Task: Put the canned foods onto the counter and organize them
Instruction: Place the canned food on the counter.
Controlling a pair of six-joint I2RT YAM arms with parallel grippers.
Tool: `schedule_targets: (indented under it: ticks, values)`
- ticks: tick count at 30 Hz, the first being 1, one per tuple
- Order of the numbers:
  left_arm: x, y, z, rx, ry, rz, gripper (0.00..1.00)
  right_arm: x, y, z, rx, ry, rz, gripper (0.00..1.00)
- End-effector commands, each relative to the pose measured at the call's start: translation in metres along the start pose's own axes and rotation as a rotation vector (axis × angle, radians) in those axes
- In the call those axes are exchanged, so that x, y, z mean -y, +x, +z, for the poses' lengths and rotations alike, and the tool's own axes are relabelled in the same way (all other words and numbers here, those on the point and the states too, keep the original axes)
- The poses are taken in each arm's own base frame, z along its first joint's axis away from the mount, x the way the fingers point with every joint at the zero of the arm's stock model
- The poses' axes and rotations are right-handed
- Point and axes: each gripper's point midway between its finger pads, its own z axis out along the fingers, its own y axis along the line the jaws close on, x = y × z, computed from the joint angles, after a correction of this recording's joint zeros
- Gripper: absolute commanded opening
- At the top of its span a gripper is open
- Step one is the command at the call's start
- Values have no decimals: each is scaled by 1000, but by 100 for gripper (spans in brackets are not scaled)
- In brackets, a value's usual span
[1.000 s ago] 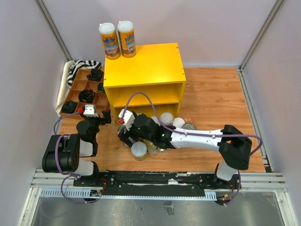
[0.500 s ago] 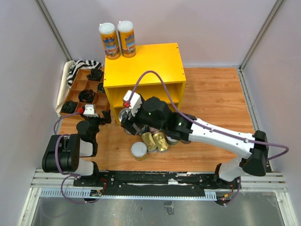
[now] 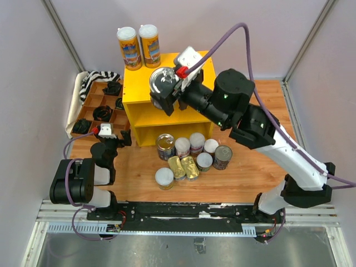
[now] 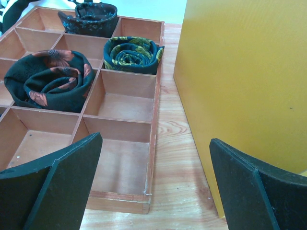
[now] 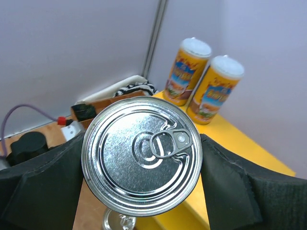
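Observation:
My right gripper [image 3: 166, 89] is shut on a silver-topped can [image 3: 163, 82] and holds it in the air over the front left part of the yellow counter [image 3: 192, 69]. In the right wrist view the can's pull-tab lid [image 5: 142, 162] fills the middle between my fingers. Two tall white-lidded cans [image 3: 139, 47] stand on the counter's back left corner; they also show in the right wrist view [image 5: 204, 87]. Several cans [image 3: 190, 153] stand on the floor in front of the counter, with two flat gold tins [image 3: 184, 167]. My left gripper [image 3: 114, 139] is open and empty, low beside the counter's left side [image 4: 244, 81].
A brown divided wooden tray [image 3: 100, 108] with rolled dark cloths [image 4: 48, 79] lies left of the counter. A striped cloth [image 3: 92, 79] lies at its far end. Grey walls close in the wooden floor [image 3: 250, 111] on three sides.
My right arm has lifted the silver-topped can from the floor group up and back, to above the counter's top. The left arm has not moved.

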Motion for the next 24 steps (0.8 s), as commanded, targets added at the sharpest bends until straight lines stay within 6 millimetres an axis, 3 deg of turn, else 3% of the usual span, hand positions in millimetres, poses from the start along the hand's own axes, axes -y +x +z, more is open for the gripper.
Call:
schedule_targets:
  ticks: [1, 3, 8, 13, 21, 22, 24]
  values:
    - [3, -5, 4, 18, 14, 15, 100, 62, -46, 5, 121, 159, -33, 1]
    - [3, -5, 4, 18, 14, 14, 100, 88, -43, 13, 110, 193, -20, 1]
    - [3, -6, 4, 19, 14, 15, 100, 128, -30, 35, 87, 218, -6, 1]
    - [2, -6, 4, 20, 12, 16, 100, 164, -2, 55, 62, 215, 61, 1]
    - [2, -6, 4, 20, 12, 14, 100, 191, 31, 67, 27, 194, 142, 2]
    - [2, -6, 4, 19, 13, 15, 100, 192, 35, 68, 21, 188, 151, 9]
    - [3, -6, 4, 19, 14, 16, 100, 194, 40, 69, 15, 176, 163, 48]
